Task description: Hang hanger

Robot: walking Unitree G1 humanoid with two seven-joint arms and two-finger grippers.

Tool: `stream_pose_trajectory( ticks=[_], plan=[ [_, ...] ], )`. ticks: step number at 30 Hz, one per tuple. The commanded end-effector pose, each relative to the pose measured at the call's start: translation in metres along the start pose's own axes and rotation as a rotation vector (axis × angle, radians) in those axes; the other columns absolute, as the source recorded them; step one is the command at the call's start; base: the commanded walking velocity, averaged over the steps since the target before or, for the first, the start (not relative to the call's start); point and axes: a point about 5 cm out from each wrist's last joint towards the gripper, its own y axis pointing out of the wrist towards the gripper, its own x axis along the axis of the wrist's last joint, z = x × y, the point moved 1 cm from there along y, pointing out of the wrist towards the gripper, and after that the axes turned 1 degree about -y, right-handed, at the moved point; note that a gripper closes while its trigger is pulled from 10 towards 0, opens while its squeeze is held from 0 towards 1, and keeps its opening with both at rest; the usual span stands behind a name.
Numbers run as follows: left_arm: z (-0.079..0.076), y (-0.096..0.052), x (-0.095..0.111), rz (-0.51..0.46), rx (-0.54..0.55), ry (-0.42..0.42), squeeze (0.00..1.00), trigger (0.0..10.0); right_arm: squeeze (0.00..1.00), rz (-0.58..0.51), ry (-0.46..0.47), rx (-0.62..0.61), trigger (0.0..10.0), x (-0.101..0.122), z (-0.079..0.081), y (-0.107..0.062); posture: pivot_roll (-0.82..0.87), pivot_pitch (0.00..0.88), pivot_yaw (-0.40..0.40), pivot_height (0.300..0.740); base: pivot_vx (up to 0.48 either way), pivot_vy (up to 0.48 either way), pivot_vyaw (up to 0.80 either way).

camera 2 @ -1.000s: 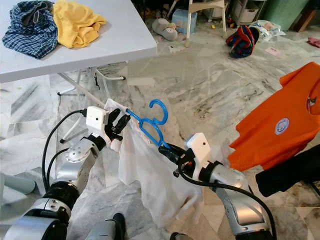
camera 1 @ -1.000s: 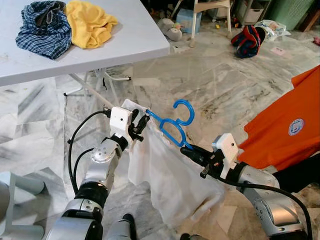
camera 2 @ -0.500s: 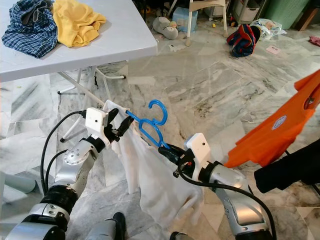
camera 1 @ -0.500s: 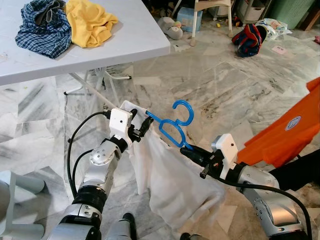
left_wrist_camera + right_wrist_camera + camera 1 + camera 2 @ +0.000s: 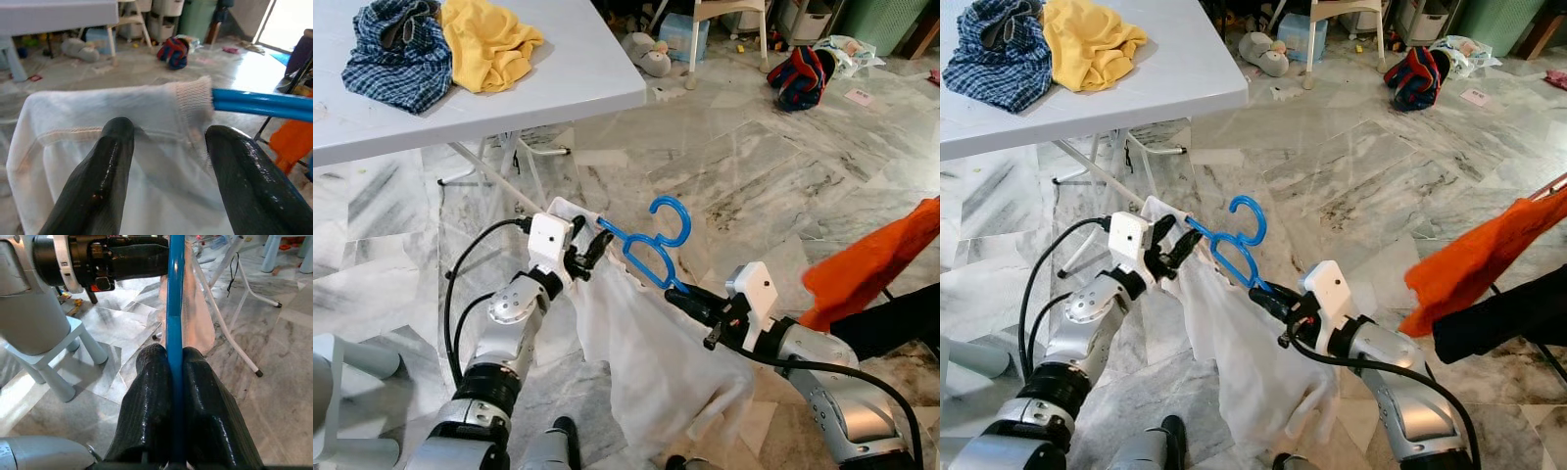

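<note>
No text, label, brand, number or sign is showing legibly on anything in these views.

Grey-veined white marble floor tiles (image 5: 734, 166) spread across the room under bright daylight. A white folding table (image 5: 578, 78) stands at upper left, bearing a crumpled blue plaid cloth (image 5: 396, 59) touching a yellow cloth (image 5: 489, 44). A white plastic chair (image 5: 729, 20) stands beyond.
</note>
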Motion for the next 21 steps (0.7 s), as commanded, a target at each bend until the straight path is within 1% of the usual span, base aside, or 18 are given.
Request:
stream_pose_trajectory(
  ticks=[1,9,15,21],
  plan=[
    [0.0026,0.0017,0.0008,0.006,0.010,0.009,0.00,0.0,0.00,-0.025,-0.023,0.026,10.0,0.0091,0.0017,0.0012,0.06,0.186,-0.017,0.740,0.000,0.000,0.00],
    [0.0033,0.0071,0.0024,0.005,0.030,0.007,0.00,0.0,0.00,-0.023,-0.023,0.037,10.0,0.0096,0.0042,-0.0002,0.05,0.188,-0.015,0.740,0.000,0.000,0.00],
    [0.0030,0.0081,0.0027,0.000,0.031,0.005,0.00,0.0,0.00,-0.018,-0.025,0.022,10.0,0.0084,0.0024,-0.0015,0.05,0.189,-0.011,0.740,0.000,0.000,0.00],
    [0.0049,0.0077,0.0027,-0.001,0.030,0.007,0.00,0.0,0.00,-0.026,-0.027,0.008,10.0,0.0096,0.0011,0.0006,0.05,0.186,-0.009,0.740,0.000,0.000,0.00]
  ],
)
